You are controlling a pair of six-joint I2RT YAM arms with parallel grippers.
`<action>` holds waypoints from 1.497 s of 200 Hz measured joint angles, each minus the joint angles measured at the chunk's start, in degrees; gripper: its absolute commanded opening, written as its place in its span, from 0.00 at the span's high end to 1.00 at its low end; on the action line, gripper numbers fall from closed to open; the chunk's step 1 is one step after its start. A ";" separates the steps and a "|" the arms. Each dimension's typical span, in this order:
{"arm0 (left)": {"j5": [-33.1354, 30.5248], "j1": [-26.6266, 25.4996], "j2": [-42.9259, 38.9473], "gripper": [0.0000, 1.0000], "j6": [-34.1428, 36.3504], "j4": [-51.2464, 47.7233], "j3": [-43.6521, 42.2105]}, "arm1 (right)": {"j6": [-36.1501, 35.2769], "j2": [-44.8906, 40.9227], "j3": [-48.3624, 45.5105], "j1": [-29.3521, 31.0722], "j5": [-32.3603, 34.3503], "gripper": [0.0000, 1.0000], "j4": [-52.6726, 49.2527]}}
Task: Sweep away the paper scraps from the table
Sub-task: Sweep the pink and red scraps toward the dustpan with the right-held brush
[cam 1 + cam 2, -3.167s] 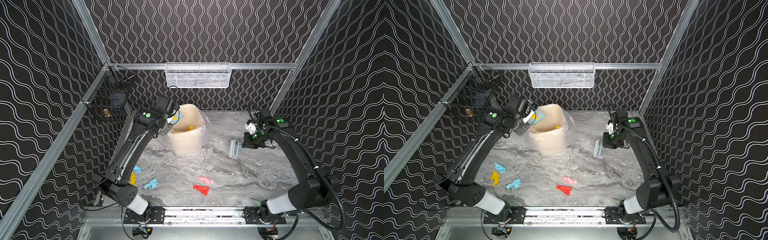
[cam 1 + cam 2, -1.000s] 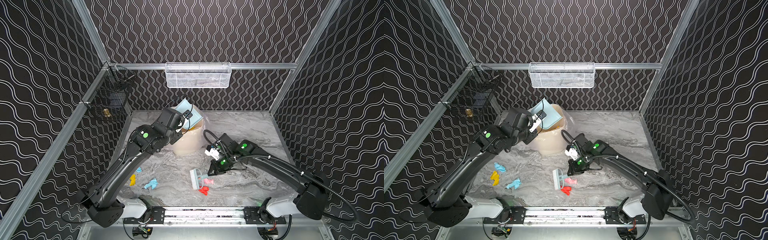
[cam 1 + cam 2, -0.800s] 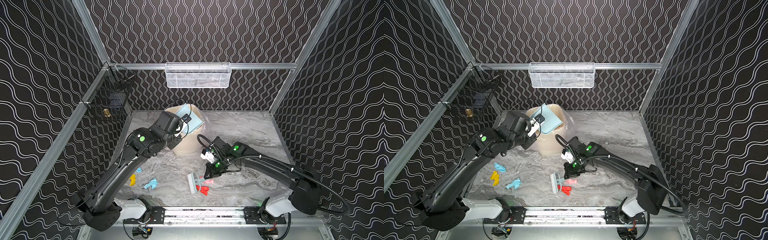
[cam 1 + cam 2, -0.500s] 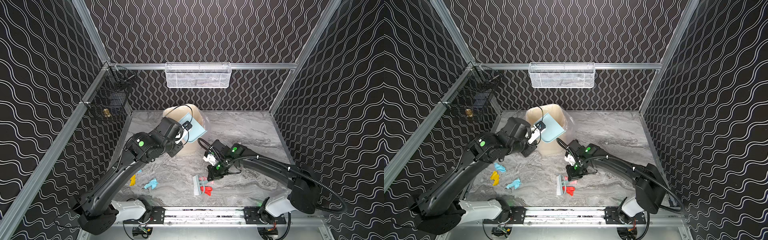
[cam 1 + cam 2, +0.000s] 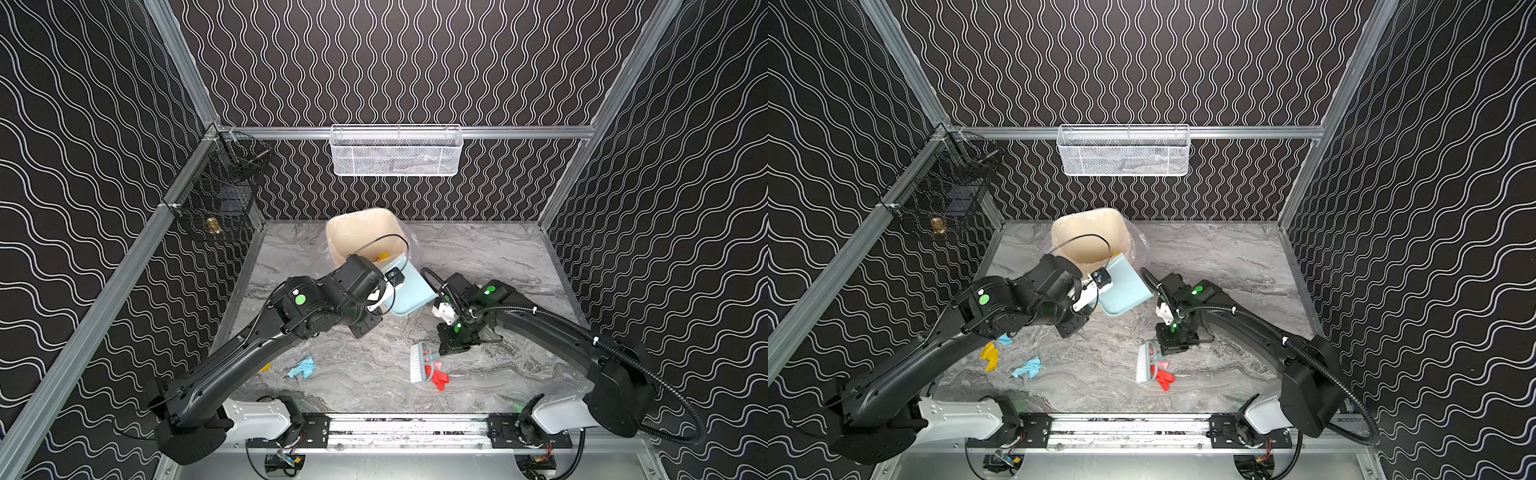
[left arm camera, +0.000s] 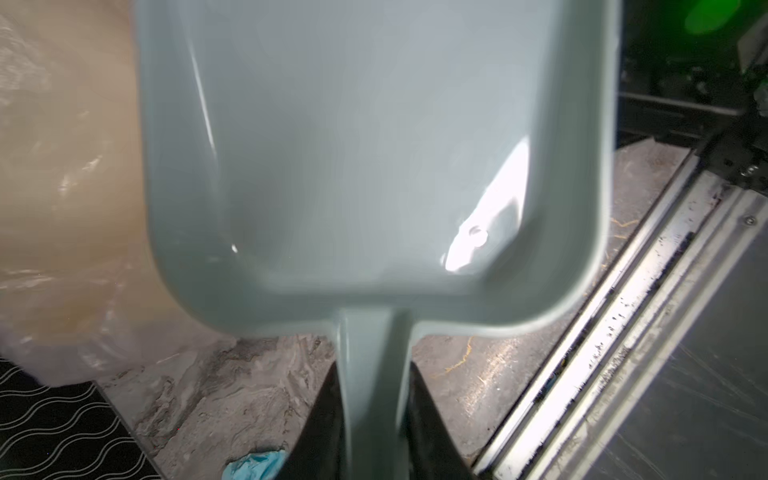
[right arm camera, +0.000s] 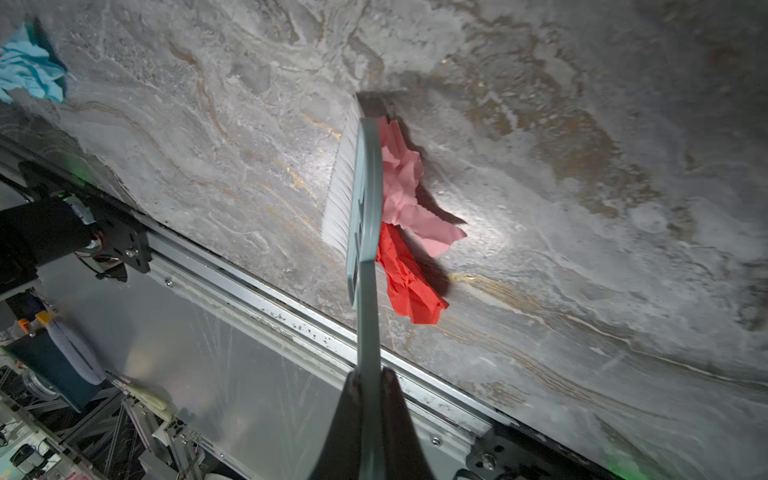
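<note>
Paper scraps [image 5: 1027,368] on table [image 5: 1225,257], lower middle: we count five, two of them blue. Left gripper [image 6: 372,374] grips one dustpan [image 6: 374,145]; right gripper [image 7: 370,378] grips one brush [image 7: 361,199], touching pink scrap [image 7: 401,183] and red scrap [image 7: 407,282].

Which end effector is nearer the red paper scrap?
Right. The right end effector, holding the brush, sits close by the red paper scrap; the left end effector holds the dustpan back by the bin.
</note>
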 measured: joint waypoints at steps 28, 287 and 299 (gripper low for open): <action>1.44 -2.27 0.96 0.96 -1.05 -0.17 -1.55 | -1.68 -0.74 0.28 -3.52 2.01 1.00 -2.82; 12.98 -12.44 12.50 0.97 -6.05 12.02 -23.30 | 6.58 -14.56 10.86 -12.70 21.75 1.00 -21.97; 13.25 -12.70 13.27 0.97 -5.81 12.55 -23.30 | 7.26 -15.41 8.31 -13.25 21.77 1.00 -22.32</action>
